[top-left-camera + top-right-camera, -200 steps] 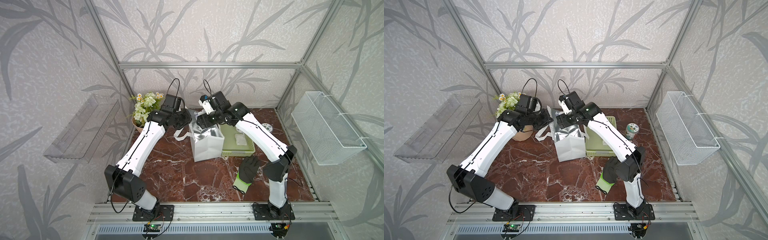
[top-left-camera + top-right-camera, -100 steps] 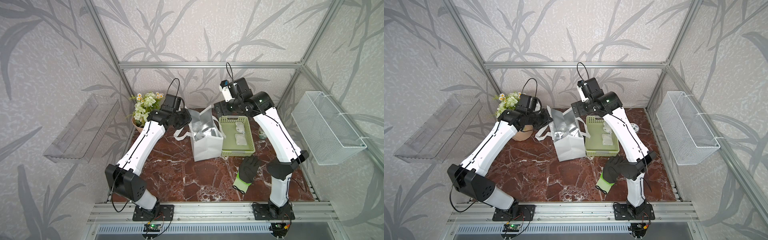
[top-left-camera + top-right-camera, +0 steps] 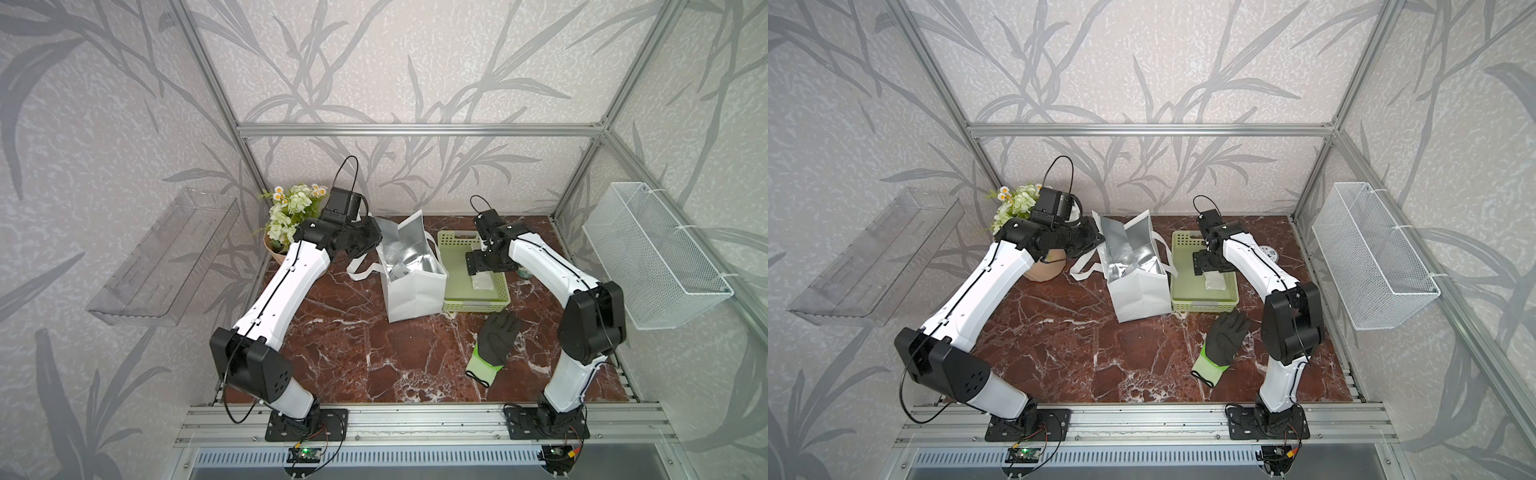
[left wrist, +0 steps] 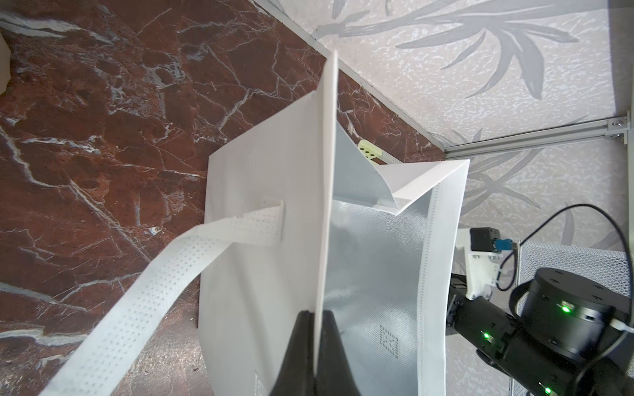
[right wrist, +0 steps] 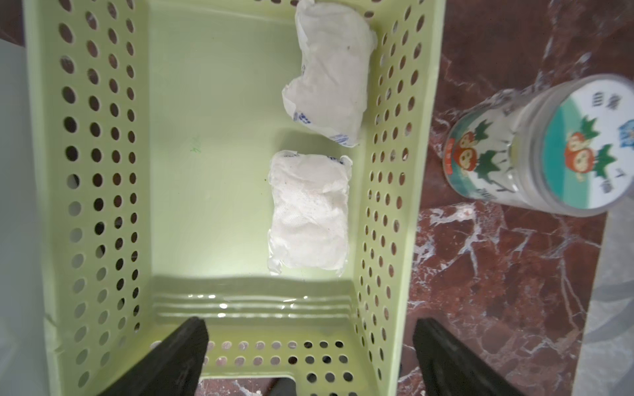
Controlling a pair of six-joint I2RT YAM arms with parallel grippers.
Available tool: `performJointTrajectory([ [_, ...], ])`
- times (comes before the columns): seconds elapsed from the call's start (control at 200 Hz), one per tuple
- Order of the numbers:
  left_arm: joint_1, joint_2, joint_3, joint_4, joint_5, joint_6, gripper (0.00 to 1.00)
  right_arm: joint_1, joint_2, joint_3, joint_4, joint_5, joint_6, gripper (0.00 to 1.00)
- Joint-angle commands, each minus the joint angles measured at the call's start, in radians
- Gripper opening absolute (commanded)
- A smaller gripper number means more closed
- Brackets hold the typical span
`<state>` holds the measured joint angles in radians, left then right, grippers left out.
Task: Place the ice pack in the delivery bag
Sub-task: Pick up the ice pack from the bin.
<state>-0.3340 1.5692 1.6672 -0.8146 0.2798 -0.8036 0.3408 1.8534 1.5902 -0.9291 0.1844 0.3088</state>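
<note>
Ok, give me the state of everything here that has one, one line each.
delivery bag, upright, mouth open, a pale pack inside
left gripper, shut on the bag's rim
ice packs, two, lying loose, ungripped
green basket, holding both packs
right gripper, open, empty, above that basket
jar, upright, lid on
glove, lying flat on the table

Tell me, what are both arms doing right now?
Left gripper shut on delivery bag rim, holding it open. Right gripper open above green basket; two ice packs lie inside, none grasped. Path to bag looks clear.
</note>
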Motion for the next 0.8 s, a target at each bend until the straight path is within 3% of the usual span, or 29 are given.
performJointTrajectory([
  [0.0,0.005,0.008,0.022,0.005,-0.004,0.018,0.00,-0.009,0.079,-0.004,0.072,0.015,0.069,0.98],
  [0.38,0.006,-0.003,0.014,0.002,-0.010,0.017,0.00,-0.053,0.286,0.040,0.119,-0.005,0.095,0.98],
  [0.66,0.006,-0.012,0.002,0.008,-0.021,0.012,0.00,-0.067,0.277,0.003,0.131,-0.103,0.068,0.56],
  [0.795,0.006,-0.011,0.000,0.012,-0.018,0.012,0.00,-0.066,0.217,-0.009,0.121,-0.106,0.056,0.47],
])
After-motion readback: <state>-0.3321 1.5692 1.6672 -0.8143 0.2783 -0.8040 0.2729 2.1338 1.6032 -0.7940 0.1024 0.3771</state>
